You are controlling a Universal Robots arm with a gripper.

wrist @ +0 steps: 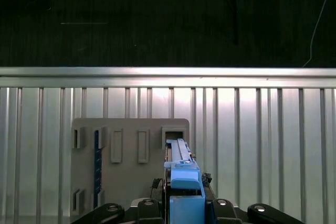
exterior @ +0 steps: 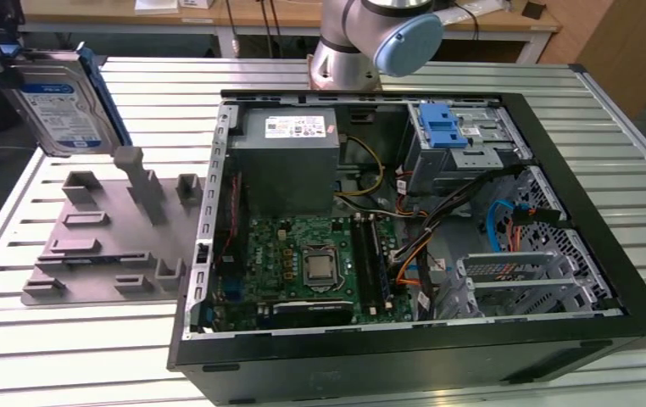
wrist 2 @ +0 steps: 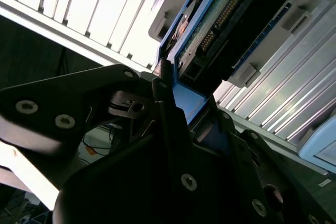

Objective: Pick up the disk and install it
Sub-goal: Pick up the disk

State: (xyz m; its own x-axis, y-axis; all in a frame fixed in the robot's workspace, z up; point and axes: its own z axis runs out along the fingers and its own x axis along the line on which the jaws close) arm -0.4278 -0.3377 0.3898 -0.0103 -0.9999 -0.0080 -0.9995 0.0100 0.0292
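Note:
The disk (exterior: 58, 97), a silver-grey drive with a white-and-blue label in a blue carrier, hangs upright and slightly tilted in the air at the exterior view's far left. My gripper (exterior: 4, 52) is shut on its upper end. In the first wrist view the disk (wrist: 182, 174) is edge-on between the black fingers (wrist: 220, 205), above the grey fixture plate (wrist: 126, 156). The second wrist view shows the disk's circuit-board underside (wrist 2: 220, 14) and blue carrier gripped by a finger (wrist 2: 164, 103).
The grey fixture plate (exterior: 103, 242) with upright posts lies on the slatted metal table (exterior: 63, 339), below the disk. The open computer case (exterior: 403, 229) takes up the middle. Its drive cage with a blue latch (exterior: 450, 129) sits at the far right corner, by the arm's base (exterior: 352, 51).

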